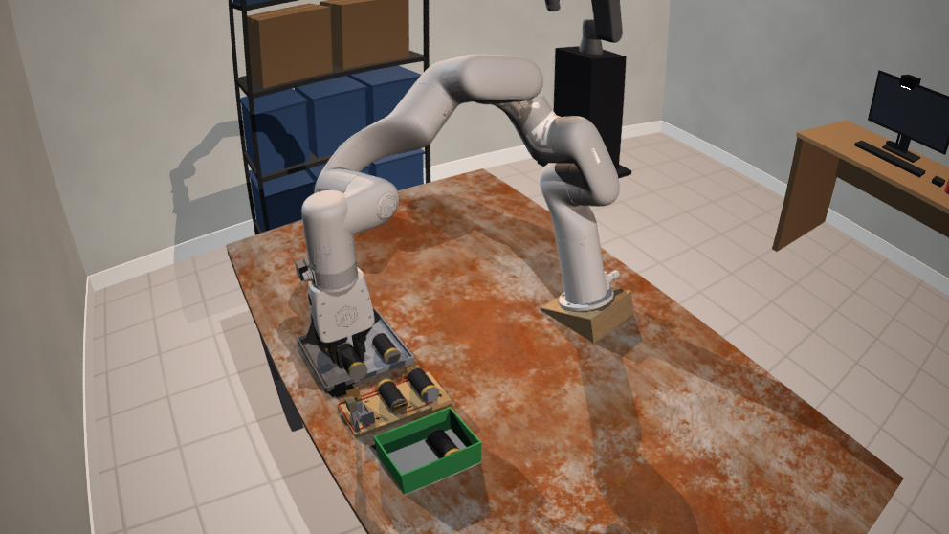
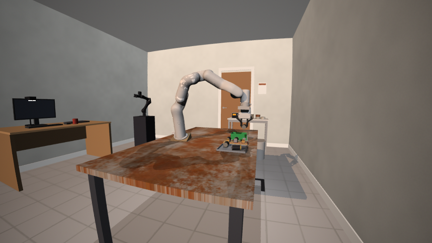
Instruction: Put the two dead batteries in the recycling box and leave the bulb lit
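My gripper [image 1: 352, 358] [image 2: 243, 126] hangs above the left end of the wooden circuit board near the table's left edge. It is shut on a black battery with a yellow band [image 1: 352, 362], held clear of the board. One more battery [image 1: 386, 346] lies in the tray to the right of it. Two batteries [image 1: 392, 394] [image 1: 422, 385] sit in the holders on the wooden circuit board [image 1: 439, 403], with a small grey bulb fitting [image 1: 362, 414] at its near left end. The green recycling box [image 1: 411, 476] [image 2: 238, 135] stands upright in front of the board with one battery [image 1: 442, 442] in it. My gripper body hides part of the tray.
The arm's base stands on a wooden block [image 1: 592, 317] [image 2: 182, 138] at the far side of the table [image 1: 597, 425] [image 2: 169, 169]. A shelf with boxes [image 1: 312, 86] stands behind the table. A black pedestal with a camera arm [image 1: 589, 86] [image 2: 144, 128] and a desk [image 1: 862, 172] stand farther off.
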